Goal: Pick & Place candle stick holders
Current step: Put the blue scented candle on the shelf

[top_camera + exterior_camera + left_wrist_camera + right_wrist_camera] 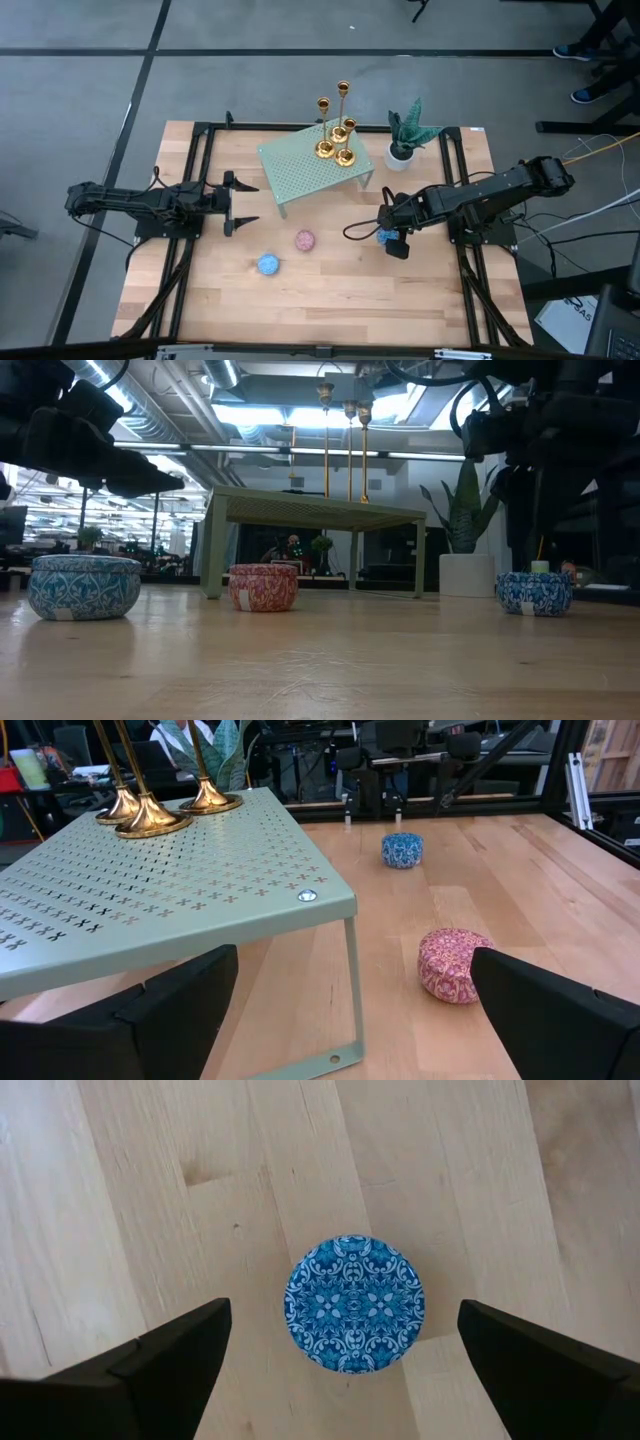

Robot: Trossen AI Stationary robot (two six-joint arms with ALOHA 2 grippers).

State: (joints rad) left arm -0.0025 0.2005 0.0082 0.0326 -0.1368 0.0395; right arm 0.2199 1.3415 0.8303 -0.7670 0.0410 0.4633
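Note:
Three gold candle stick holders (336, 138) stand by their round bases on the far right part of a pale green perforated metal stand (310, 168). Their bases show in the left wrist view (150, 815) and their stems in the low view (349, 445). My left gripper (243, 203) is open and empty, level, at the stand's left near corner (352, 970). My right gripper (393, 235) is open and points down over a blue patterned tin (355, 1302), one finger on either side and well above it (533, 592).
A pink tin (305, 240) and a second blue tin (268, 264) sit on the wooden table near its middle. A potted plant in a white pot (404, 145) stands right of the stand. Black frame rails (190, 190) run along both table sides.

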